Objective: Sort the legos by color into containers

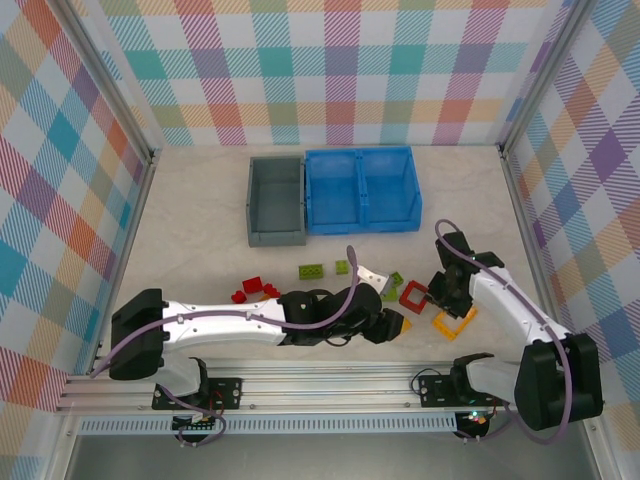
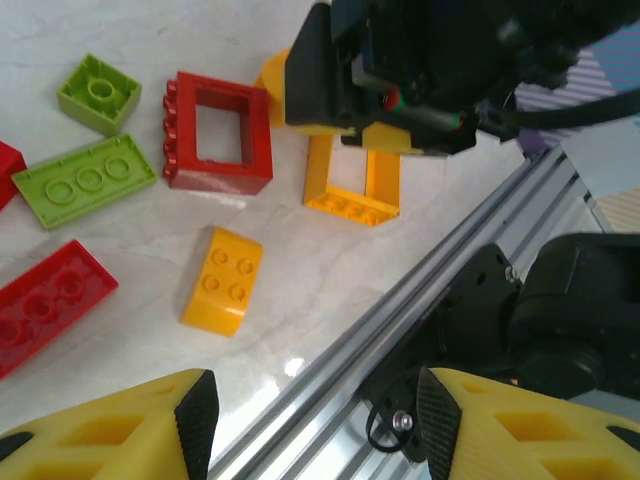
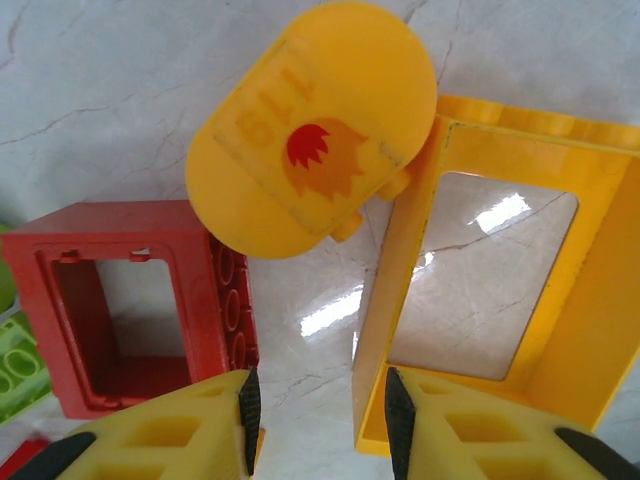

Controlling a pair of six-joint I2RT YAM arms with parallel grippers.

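Note:
The legos lie along the table's near side: a red frame point(image 1: 412, 295) point(image 2: 218, 132) point(image 3: 130, 300), a yellow frame point(image 1: 455, 323) point(image 2: 352, 185) point(image 3: 500, 290), a rounded yellow piece point(image 3: 312, 130), a curved yellow brick point(image 2: 223, 278), green bricks point(image 1: 309, 270) point(image 2: 85, 178) and red bricks point(image 1: 250, 288) point(image 2: 50, 305). My right gripper point(image 1: 443, 303) point(image 3: 320, 410) is open and straddles the yellow frame's left wall. That wall lies against one pad, with a gap to the other. My left gripper point(image 1: 398, 326) point(image 2: 315, 425) is open and empty over the tabletop. The containers, a grey bin point(image 1: 275, 200) and a blue bin point(image 1: 362, 190), stand at the back.
An aluminium rail point(image 1: 330, 385) point(image 2: 400, 300) runs along the table's near edge, on the near side of my left gripper. Checkered walls close in the back and both sides. Bare marble tabletop point(image 1: 200, 220) lies between the bricks and the bins.

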